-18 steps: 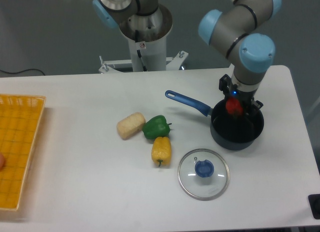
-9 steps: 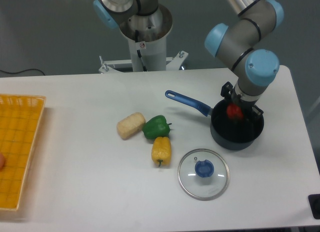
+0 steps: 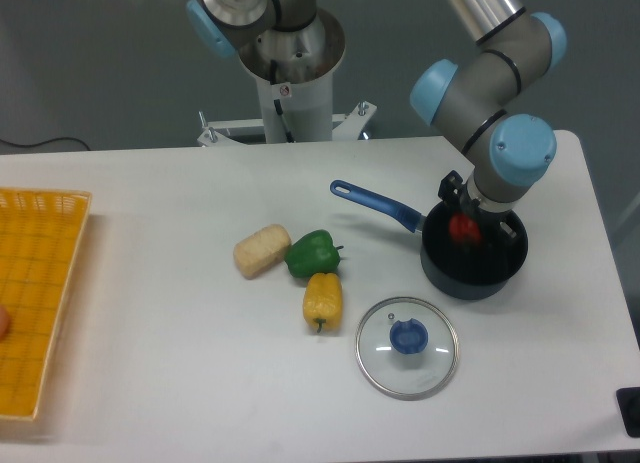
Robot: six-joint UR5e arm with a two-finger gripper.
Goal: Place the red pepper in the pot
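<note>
My view: a robotics lab bench, dressed up with toy kitchen props.

I see the arm's grey pedestal bolted on a metal plate behind a plain white table, with a bare grey wall beyond it and a black cable trailing off far to the pedestal's left. In front of the pedestal lie play-food pieces, a green pepper and a yellow pepper among them; a yellow basket sits far off to its left.
</note>
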